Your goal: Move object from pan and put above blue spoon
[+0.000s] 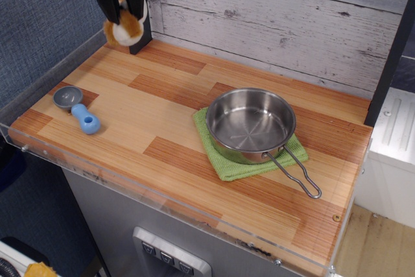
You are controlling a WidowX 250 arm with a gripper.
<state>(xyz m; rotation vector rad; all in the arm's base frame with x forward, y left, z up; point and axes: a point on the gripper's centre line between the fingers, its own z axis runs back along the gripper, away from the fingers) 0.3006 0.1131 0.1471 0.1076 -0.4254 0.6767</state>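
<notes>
My gripper [122, 12] hangs at the far left of the table, shut on the object [124, 28], a small white and orange-brown plush toy that dangles in the air below the fingers. The blue spoon [79, 110] lies near the left front edge, its grey bowl toward the back and its light-blue handle toward the front. The toy is up beyond the spoon, near the back corner. On a green cloth [224, 163] right of centre stands the pan [250, 124], a shiny steel one with nothing in it and its wire handle pointing to the front right.
A dark post [138, 11] stands at the back left, just behind the toy. A clear plastic rim [123, 183] edges the table's front and right sides. A white planked wall [292, 24] runs along the back. A white unit [392, 154] sits to the right.
</notes>
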